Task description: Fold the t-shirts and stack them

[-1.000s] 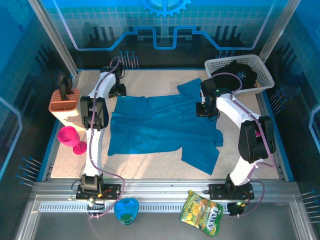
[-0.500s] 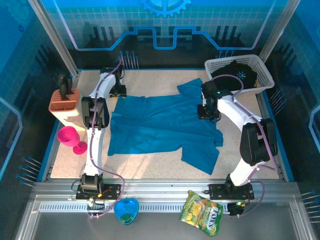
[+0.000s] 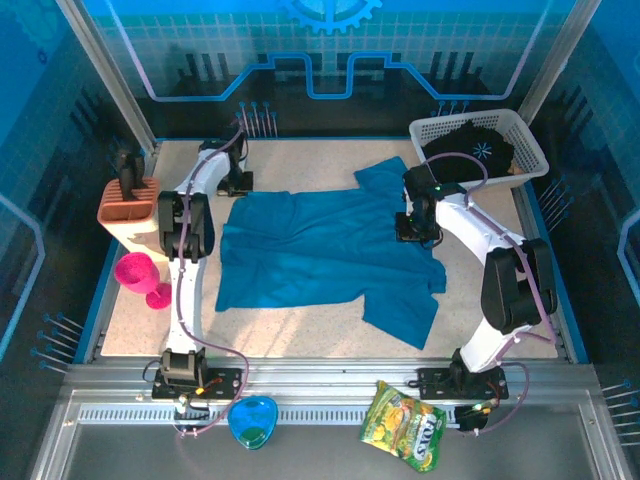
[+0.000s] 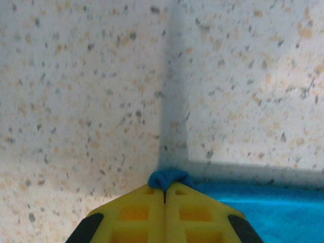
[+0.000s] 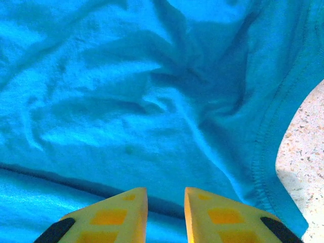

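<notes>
teal t-shirt (image 3: 320, 250): spread open, wrinkled, middle of table (image 3: 300, 325) | black t-shirt (image 3: 460, 142): white starburst print, bunched in basket (image 3: 428, 124) far right

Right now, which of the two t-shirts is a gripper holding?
The teal-blue t-shirt spread on the table: the left gripper is shut on its corner. The black t-shirt lies in the white basket.
</notes>
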Robot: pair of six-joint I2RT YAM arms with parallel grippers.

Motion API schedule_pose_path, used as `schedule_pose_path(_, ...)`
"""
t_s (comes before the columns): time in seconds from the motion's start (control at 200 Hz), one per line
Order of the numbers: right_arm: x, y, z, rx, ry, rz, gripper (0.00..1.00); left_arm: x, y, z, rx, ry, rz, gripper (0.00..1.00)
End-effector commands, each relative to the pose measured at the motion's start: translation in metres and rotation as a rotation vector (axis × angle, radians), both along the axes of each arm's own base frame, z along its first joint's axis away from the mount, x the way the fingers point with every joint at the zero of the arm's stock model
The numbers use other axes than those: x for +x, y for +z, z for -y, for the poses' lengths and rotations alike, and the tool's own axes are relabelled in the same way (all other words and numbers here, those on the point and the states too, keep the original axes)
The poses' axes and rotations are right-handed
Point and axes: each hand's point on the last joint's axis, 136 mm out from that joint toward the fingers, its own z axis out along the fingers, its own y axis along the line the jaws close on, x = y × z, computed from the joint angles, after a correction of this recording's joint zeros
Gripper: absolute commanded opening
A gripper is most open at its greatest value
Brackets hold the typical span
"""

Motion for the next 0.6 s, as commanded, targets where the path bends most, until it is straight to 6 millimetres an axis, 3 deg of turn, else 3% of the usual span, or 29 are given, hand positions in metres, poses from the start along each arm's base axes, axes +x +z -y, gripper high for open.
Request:
schedule_pose_path(0.0, 0.012, 0.017, -0.01, 0.022, 0.036, 0.055, 0.29, -0.025, 0.018, 0.012, -0.033, 0.032, -0.005, 0.0)
schedule_pose_path(0.165, 0.055, 0.023, -0.02, 0.014, 0.077, 0.121, 0.32, -0.042, 0.076, 0.029, -0.014, -0.007, 0.092, 0.0)
schedule_pose_path(0.285, 0.087, 0.012, -0.025, -0.013, 0.098, 0.116, 0.43, -0.054, 0.098, 0.029, -0.006, 0.014, 0.127, 0.0)
schedule_pose_path(0.38, 0.11, -0.002, -0.025, -0.042, 0.095, 0.09, 0.48, -0.06, 0.104, 0.028, -0.012, 0.032, 0.143, 0.0)
schedule_pose_path(0.59, 0.145, -0.038, -0.015, -0.105, 0.047, 0.046, 0.47, -0.063, 0.096, 0.032, -0.043, 0.046, 0.137, 0.0)
